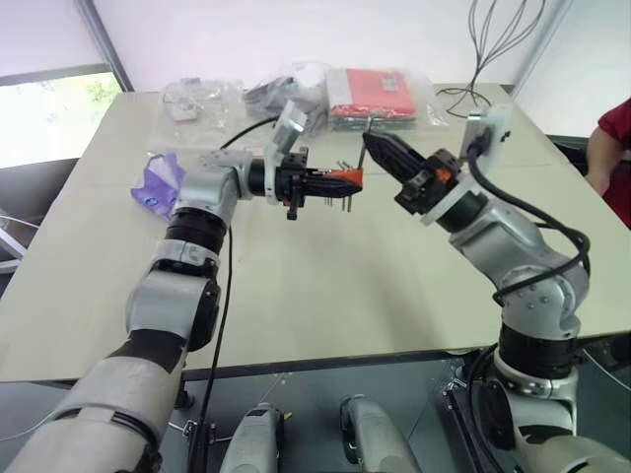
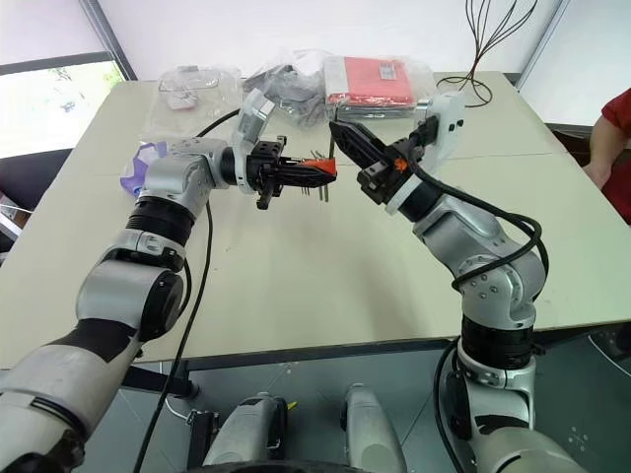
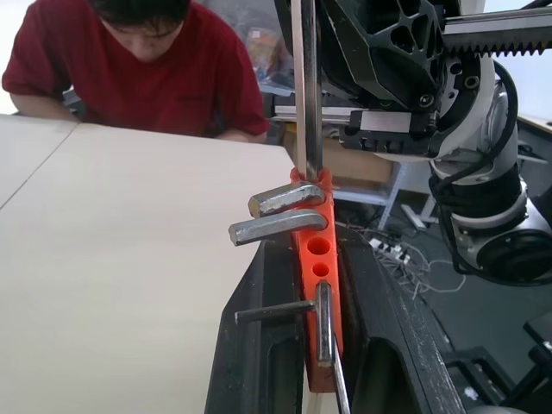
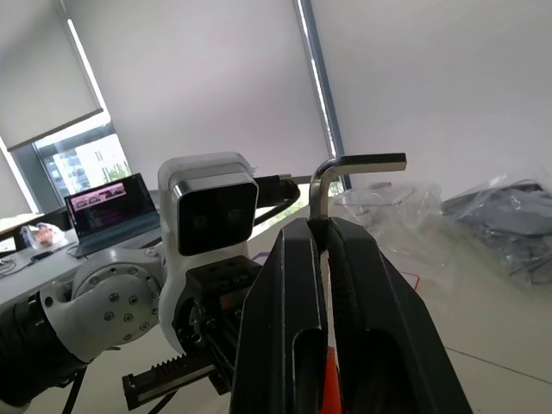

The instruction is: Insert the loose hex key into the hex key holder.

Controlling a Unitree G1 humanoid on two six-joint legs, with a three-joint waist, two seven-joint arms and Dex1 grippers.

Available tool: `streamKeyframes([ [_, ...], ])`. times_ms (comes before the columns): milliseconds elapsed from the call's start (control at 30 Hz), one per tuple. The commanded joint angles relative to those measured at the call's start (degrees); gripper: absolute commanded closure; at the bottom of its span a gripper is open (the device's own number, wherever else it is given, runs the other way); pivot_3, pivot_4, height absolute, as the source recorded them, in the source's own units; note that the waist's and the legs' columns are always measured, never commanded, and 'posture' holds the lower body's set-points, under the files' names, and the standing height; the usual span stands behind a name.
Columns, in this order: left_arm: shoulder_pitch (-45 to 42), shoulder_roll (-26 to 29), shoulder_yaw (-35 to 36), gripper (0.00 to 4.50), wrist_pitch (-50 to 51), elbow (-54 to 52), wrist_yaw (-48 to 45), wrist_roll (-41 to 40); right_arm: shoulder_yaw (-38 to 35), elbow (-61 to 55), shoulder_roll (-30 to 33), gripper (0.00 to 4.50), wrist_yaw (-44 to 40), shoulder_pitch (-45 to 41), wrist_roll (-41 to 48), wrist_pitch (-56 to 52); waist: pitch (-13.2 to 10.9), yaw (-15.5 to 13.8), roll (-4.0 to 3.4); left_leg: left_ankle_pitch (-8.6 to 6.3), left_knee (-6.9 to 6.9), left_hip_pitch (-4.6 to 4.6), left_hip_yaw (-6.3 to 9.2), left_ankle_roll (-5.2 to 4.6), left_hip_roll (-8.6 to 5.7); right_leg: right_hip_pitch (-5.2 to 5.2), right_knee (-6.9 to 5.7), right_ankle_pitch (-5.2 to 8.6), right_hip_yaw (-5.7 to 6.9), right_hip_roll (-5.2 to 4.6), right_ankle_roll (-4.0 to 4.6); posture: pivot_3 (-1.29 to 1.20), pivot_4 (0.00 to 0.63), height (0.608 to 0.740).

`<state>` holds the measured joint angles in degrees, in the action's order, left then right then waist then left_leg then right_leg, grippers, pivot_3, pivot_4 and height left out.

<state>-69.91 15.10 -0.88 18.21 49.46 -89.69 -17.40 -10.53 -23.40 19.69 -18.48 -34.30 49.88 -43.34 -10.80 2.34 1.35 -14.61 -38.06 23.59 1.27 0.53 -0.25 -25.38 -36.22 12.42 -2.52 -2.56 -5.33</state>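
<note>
The left gripper (image 1: 330, 181) is closed on the hex key holder (image 3: 317, 259) and holds it level above the table (image 1: 325, 296). The right gripper (image 4: 326, 226) is closed on the loose hex key (image 4: 345, 172), whose long leg touches the holder's top end. I judge that the key can miss the free hole or jam if it tilts, and it may slip between the fingers. I see no readable writing
</note>
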Motion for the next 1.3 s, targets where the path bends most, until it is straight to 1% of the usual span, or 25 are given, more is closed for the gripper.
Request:
streamKeyframes([
  [33,-1.2,0.8,2.1,4.50,-1.3,-1.9,-0.3,-2.0,1.2,-0.6,1.0,4.42,-0.6,1.7,0.6,-1.7,0.0,0.0,0.00,0.00,0.00,0.00,0.00,0.00,0.00,0.00,0.00,0.00,0.00,0.00,0.00,0.00,0.150,0.740],
  [333,0.8,0.6,0.3,4.50,-3.5,-3.6,-0.7,-0.3,2.5,-0.3,0.7,4.42,-0.9,1.5,0.8,-2.2,0.0,-0.1,0.00,0.00,-0.01,-0.03,-0.01,0.00,0.00,0.02,-0.01,0.00,-0.01,0.00,0.00,0.00,0.150,0.740],
  [767,0.1,0.8,0.9,4.50,-3.0,-3.4,-0.4,-0.9,2.4,-1.0,0.9,4.42,-0.3,2.3,1.8,-3.1,0.0,-0.1,0.00,0.00,-0.02,-0.03,-0.01,0.00,0.00,0.03,0.00,0.00,-0.01,0.00,0.00,0.00,0.150,0.740],
  [800,0.1,0.8,0.9,4.50,-3.0,-3.5,-0.4,-0.8,2.3,-1.0,1.0,3.77,-0.3,2.3,1.8,-3.1,0.0,-0.1,0.01,0.00,-0.02,-0.03,-0.01,0.00,0.00,0.03,-0.01,0.00,-0.01,0.00,0.00,0.00,0.150,0.740],
  [833,0.2,0.8,0.9,4.50,-3.0,-3.6,-0.4,-0.9,2.3,-1.1,1.1,3.51,-0.3,2.5,1.8,-3.2,0.0,-0.1,0.01,0.00,-0.02,-0.03,0.00,0.00,0.00,0.03,0.00,0.00,-0.01,0.01,0.00,0.00,0.150,0.740],
  [900,0.4,0.9,0.8,4.50,-3.1,-3.8,-0.4,-0.8,2.1,-1.0,1.1,2.46,-0.1,2.6,1.4,-3.0,0.0,-0.1,0.00,0.00,-0.02,-0.03,0.00,0.00,0.00,0.03,0.00,0.00,-0.01,0.00,0.00,0.00,0.150,0.740],
  [933,0.5,0.9,0.7,4.50,-3.1,-3.8,-0.4,-0.8,2.0,-0.9,1.1,2.10,0.1,2.6,1.1,-2.9,0.0,-0.1,0.00,0.00,-0.02,-0.03,0.00,0.00,0.00,0.03,0.00,0.00,-0.01,0.00,0.00,0.00,0.150,0.740],
  [967,0.5,1.0,0.7,4.50,-3.2,-3.8,-0.3,-0.8,1.9,-0.9,1.2,1.55,0.4,2.6,0.6,-2.6,0.0,-0.1,0.00,0.00,-0.02,-0.03,-0.01,0.00,0.00,0.03,0.00,0.00,-0.02,0.00,0.00,0.00,0.150,0.740],
  [1067,0.6,1.1,0.7,4.50,-3.2,-3.8,-0.3,-0.7,1.2,-0.6,1.7,0.17,0.8,2.3,-0.1,-2.4,0.0,-0.1,0.00,0.00,-0.04,-0.04,-0.01,0.00,0.00,0.04,0.00,0.00,-0.01,0.00,0.00,0.00,0.150,0.740],
  [1167,0.6,1.4,0.7,4.50,-3.3,-3.7,-0.2,-0.5,-0.6,-1.3,3.6,0.17,0.5,2.8,0.8,-3.3,0.0,-0.2,0.00,0.00,-0.04,-0.04,-0.01,0.00,0.00,0.04,0.00,0.00,-0.01,0.00,0.00,0.00,0.150,0.740],
  [1300,1.6,2.5,0.4,4.50,-3.1,-3.1,0.2,0.3,-4.1,-3.8,9.4,0.17,-2.3,4.8,5.3,-6.6,0.0,-0.3,0.00,0.00,-0.04,-0.03,-0.02,0.00,0.00,0.05,0.01,0.00,-0.02,-0.01,0.00,0.00,0.150,0.740],
])
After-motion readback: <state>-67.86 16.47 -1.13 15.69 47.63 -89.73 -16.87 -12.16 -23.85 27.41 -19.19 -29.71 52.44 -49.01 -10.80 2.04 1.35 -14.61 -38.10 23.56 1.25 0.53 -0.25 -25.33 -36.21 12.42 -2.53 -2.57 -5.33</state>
